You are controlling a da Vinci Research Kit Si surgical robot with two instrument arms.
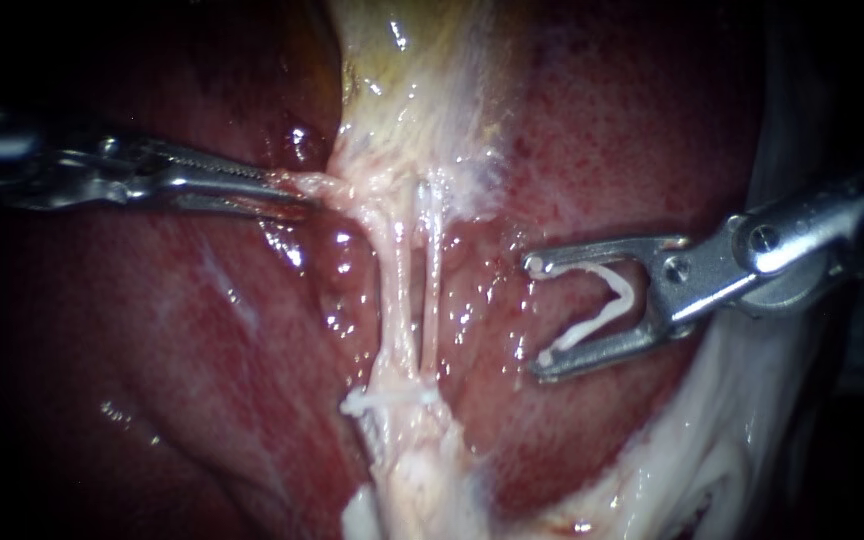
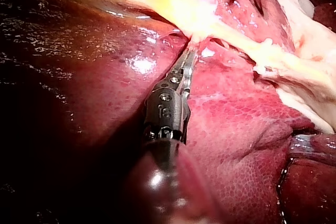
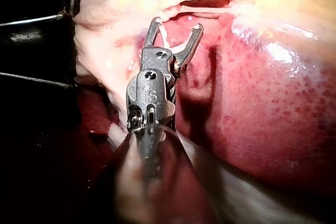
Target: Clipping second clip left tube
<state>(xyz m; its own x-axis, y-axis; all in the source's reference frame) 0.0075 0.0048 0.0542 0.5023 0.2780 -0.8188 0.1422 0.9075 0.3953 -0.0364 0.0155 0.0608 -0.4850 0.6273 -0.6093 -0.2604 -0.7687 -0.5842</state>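
Now, left instrument (image 1: 295, 190): slim steel jaws pinching pale tissue (image 1: 324, 185).
Right instrument (image 1: 537, 318): jaws spread, both cradling white V-shaped clip (image 1: 597, 322).
Left tube (image 1: 397, 290): pale taut cord, apart from clip.

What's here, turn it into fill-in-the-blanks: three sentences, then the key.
The right instrument holds a ____ loaded clip between its jaws.
The left instrument grips pale tissue where the tubes meet the ____.
____ tubes run side by side down to the set clip.
Missing: white; gallbladder; two.
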